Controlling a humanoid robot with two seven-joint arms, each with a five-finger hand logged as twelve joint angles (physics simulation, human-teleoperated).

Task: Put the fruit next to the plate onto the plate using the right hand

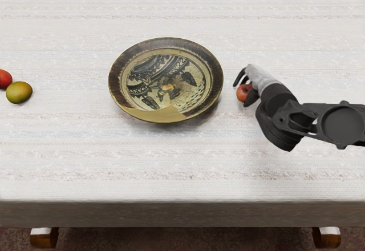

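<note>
A small red fruit (pixel 243 92) lies on the table just right of the dark round plate (pixel 117 77), about a finger's width from its rim. My right hand (pixel 242 93) reaches in from the right edge and wraps the fruit. The dark fingers arch over its top and far side, and the thumb sits under its near side. The fruit looks to be at table level, partly hidden by the hand. The plate has a painted centre with nothing on it.
At the far left edge lie a yellow-green mango (pixel 19 92) and a red fruit (pixel 3 79) cut off by the frame. The pale cloth-covered table (pixel 182 165) stretches wide in front of the plate. My right forearm (pixel 319 125) hangs over the table's right side.
</note>
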